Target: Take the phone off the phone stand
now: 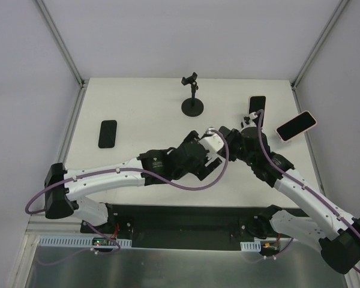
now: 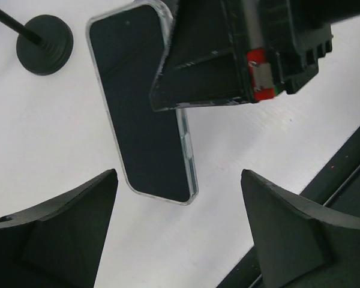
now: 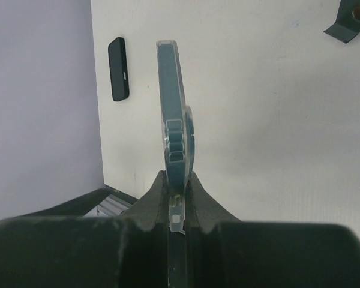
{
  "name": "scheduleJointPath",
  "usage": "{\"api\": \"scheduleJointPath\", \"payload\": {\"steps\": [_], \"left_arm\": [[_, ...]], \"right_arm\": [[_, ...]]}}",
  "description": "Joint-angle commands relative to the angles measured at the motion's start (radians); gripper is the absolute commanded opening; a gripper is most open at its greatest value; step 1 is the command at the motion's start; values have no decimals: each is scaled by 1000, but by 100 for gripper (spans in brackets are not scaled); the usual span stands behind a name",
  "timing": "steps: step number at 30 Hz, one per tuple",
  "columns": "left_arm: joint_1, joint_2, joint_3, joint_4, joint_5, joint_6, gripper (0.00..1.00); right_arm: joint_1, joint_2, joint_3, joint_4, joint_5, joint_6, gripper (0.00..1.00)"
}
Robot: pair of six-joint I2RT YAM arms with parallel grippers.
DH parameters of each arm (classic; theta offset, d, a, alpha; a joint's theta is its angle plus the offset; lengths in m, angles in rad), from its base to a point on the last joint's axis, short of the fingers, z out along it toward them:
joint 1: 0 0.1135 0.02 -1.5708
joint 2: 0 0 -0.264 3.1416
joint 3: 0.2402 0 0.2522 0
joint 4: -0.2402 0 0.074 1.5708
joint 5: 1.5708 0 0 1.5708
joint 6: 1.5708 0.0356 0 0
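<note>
Apparently four phones [image 1: 108, 133] [image 1: 257, 104] [image 1: 296, 126], one stand [image 1: 192, 97]

We see the phone [image 2: 141, 120] as a glossy dark glass face in a clear, shiny plastic case. Its translucent edge shows in the right gripper [image 3: 177, 186], between matt black fingers [image 3: 207, 207]. On the left gripper [image 2: 179, 177] the fingers [image 2: 60, 234] are likewise dull, faintly grainy black plastic. The phone stand [image 1: 192, 105] looks matt black, its base smooth and stepped in rings. The table [image 1: 138, 102] has a smooth, matt white top. A second phone [image 1: 108, 133] is satin black; a third phone [image 1: 296, 126] has a pale pink case round a glossy screen. The cables [image 1: 186, 187] are smooth purple sheathing, and a metal sheet [image 1: 168, 267] at the near edge looks brushed.
</note>
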Motion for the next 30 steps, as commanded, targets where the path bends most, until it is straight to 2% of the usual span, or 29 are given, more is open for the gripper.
{"api": "scheduleJointPath", "payload": {"steps": [1,11,17,20,23,24,27,30], "left_arm": [[-61,63,73,-37,-151,139,81],[-91,189,119,-69,-241,171,68],[-92,223,114,-72,-303,184,64],[-94,235,113,-72,-318,184,56],[-94,239,114,-72,-333,187,45],[-95,239,114,-72,-338,190,38],[-94,241,113,-72,-338,191,29],[-95,239,104,-72,-338,185,12]], "right_arm": [[5,-68,9,45,38,80,1],[3,-87,25,39,36,119,1],[3,-85,13,53,28,165,1],[3,-84,18,54,30,176,1],[5,-81,18,56,41,177,1],[3,-79,16,56,42,182,1],[3,-70,16,57,42,189,1],[5,-59,12,68,42,192,1]]}}
